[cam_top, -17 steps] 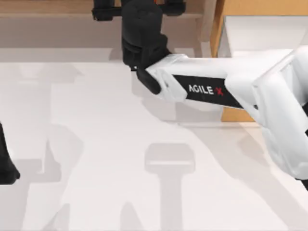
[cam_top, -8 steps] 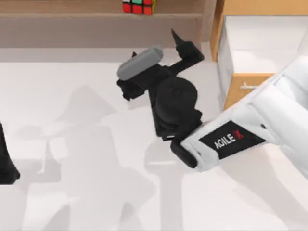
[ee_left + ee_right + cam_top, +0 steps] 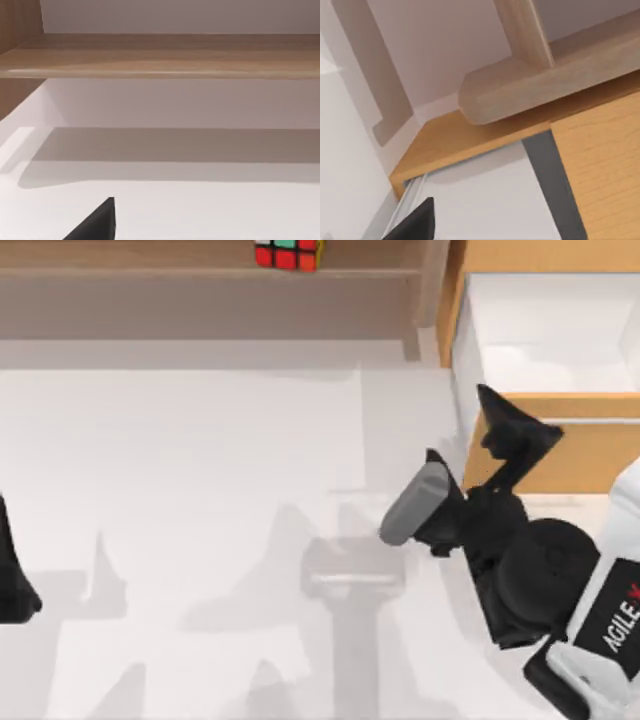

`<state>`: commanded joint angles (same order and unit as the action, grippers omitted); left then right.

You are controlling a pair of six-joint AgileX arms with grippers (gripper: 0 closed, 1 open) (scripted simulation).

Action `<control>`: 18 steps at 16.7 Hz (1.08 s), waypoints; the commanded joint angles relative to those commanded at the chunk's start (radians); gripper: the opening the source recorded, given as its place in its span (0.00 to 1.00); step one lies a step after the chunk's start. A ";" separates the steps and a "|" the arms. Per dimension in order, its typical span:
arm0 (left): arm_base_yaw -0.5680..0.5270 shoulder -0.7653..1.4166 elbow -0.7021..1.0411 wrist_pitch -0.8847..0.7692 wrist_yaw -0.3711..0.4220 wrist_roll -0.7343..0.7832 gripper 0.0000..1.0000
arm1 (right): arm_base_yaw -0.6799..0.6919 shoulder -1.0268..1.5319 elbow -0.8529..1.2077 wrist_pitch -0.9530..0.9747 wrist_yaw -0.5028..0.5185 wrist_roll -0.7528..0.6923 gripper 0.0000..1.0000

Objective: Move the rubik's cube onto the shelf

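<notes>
Top view, cube: I see it resting on the shelf, at the table's far edge, a little left of the upright post.
Top view, shelf: long light-wood board with a grey-brown recess beneath it.
Top view, cabinet: orange-tan, on the right side, its white inside open to the camera.
Top view, right gripper: over the table just in front of the cabinet, well apart from the cube; fingers spread wide and empty, one black finger towards the table's middle, the other by the cabinet front.
Top view, left gripper: parked at the table's left edge; I cannot tell its finger state.
Left wrist view, shelf: board edge spans the frame above the white table; one dark fingertip shows.
Right wrist view, cabinet: close up, with the post beside it.
</notes>
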<state>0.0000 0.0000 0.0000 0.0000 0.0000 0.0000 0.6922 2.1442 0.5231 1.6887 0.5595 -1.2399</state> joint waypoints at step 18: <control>0.000 0.000 0.000 0.000 0.000 0.000 1.00 | -0.346 -0.167 -0.308 0.068 -0.181 -0.315 1.00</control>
<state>0.0000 0.0000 0.0000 0.0000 0.0000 0.0000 0.3466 1.9776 0.2151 1.7571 0.3787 -1.5551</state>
